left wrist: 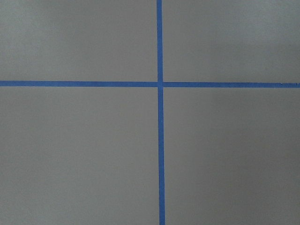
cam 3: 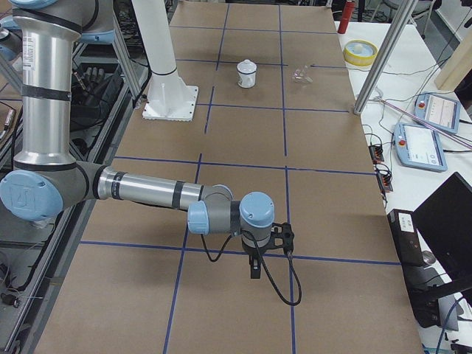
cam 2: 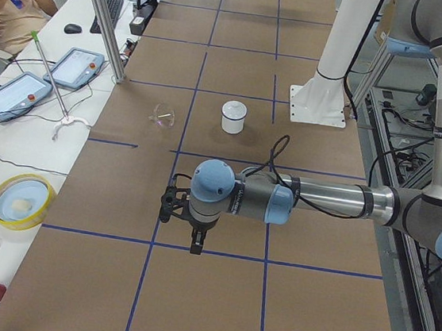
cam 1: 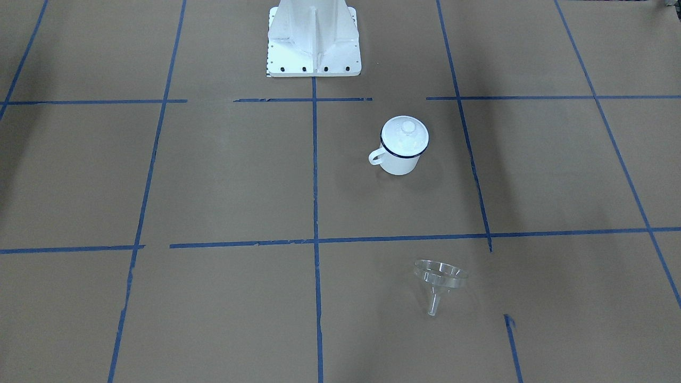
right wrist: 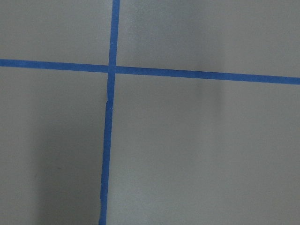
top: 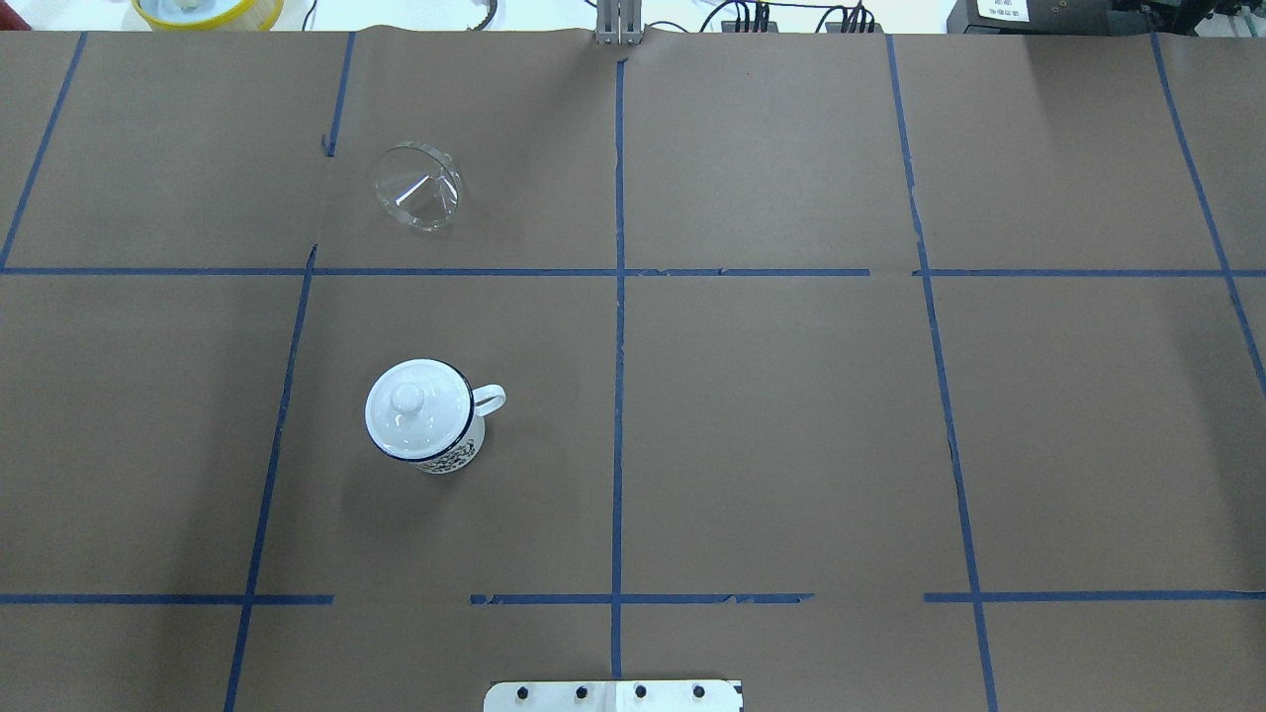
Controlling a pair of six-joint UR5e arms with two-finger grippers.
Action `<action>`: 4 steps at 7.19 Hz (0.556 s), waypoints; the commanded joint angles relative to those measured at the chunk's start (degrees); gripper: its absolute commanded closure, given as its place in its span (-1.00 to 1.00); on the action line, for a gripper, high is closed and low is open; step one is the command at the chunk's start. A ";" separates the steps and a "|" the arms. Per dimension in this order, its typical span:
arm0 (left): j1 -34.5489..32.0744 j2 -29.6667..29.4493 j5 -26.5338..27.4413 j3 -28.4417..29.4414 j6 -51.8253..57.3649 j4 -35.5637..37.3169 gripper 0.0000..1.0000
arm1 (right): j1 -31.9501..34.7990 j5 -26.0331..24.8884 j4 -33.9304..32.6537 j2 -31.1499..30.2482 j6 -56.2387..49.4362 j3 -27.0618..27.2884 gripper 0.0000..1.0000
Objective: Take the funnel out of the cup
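Lying on its side on the paper-covered worktop (top: pixel 791 396), the clear funnel (top: pixel 417 187) is out of the cup (top: pixel 423 417) and well apart from it. It sits one taped square further toward the operators' edge, spout pointing that way. Cup upright on the robot's left half, white knobbed lid (top: pixel 407 398) seated on its rim. Left arm (cam 2: pixel 321 197) and right arm (cam 3: pixel 147 190) reach over opposite worktop ends, far from both items. Left jaws and right jaws appear only in side views, so I cannot tell their opening.
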 commanded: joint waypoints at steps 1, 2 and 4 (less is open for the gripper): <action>-0.07 0.55 0.03 -0.70 0.00 0.15 -1.00 | 0.00 0.00 0.00 0.00 0.00 0.00 -1.00; -0.07 0.99 0.03 -0.61 0.00 0.24 -1.00 | 0.00 0.00 0.00 0.00 0.00 0.00 -1.00; 0.02 1.43 0.03 -0.96 0.00 0.15 -1.00 | 0.00 0.00 0.00 0.00 0.00 0.00 -1.00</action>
